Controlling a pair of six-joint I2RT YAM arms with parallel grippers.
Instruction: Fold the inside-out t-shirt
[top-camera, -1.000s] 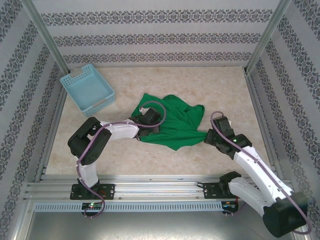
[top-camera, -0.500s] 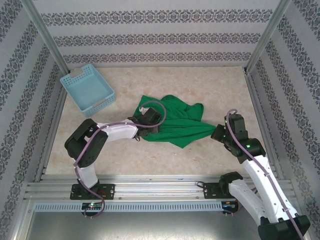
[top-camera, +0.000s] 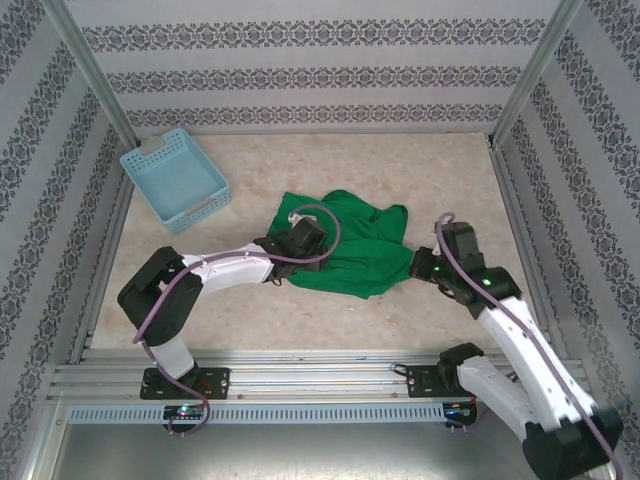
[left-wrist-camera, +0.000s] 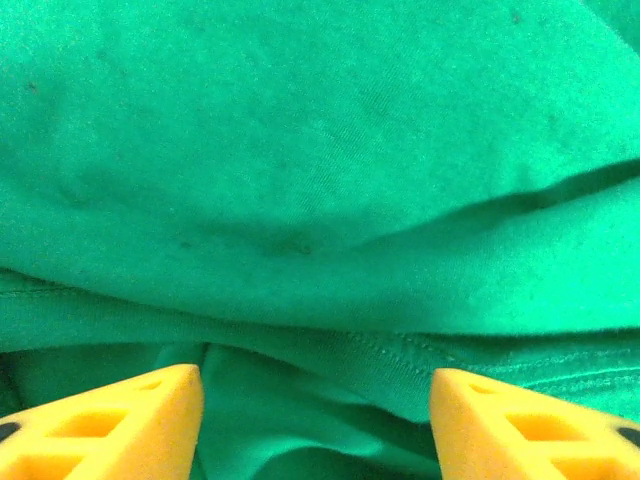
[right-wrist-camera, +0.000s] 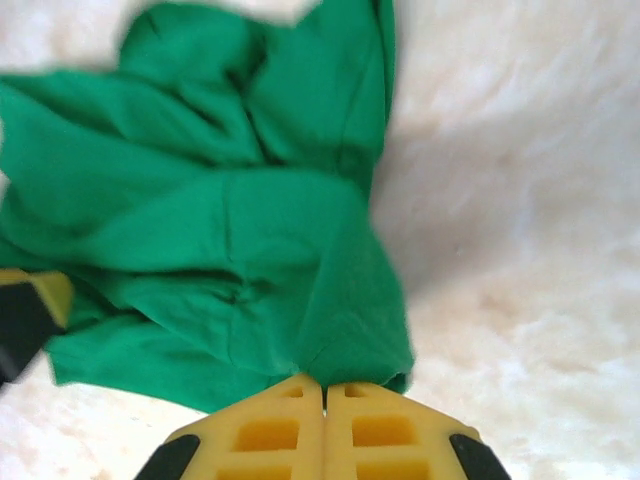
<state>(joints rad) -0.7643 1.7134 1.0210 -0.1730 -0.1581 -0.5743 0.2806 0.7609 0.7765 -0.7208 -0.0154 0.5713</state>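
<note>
1. The inside-out t-shirt (top-camera: 365, 255), plain bright green with no print, lies crumpled on the pale marbled bench (top-camera: 350, 160), a little right of centre.
2. It is neither flat nor folded: its layers bunch over one another in soft ridges. A flap sticks out at the far right edge, though whether it is a sleeve or a hem corner is hard to tell.
3. The near-right corner is drawn into a point and clamped in the right gripper (right-wrist-camera: 323, 388); from there the cloth fans out wide over the bench.
4. Close up on the shirt's left side, a stitched hem runs across beneath a smooth overlapping fold.
</note>
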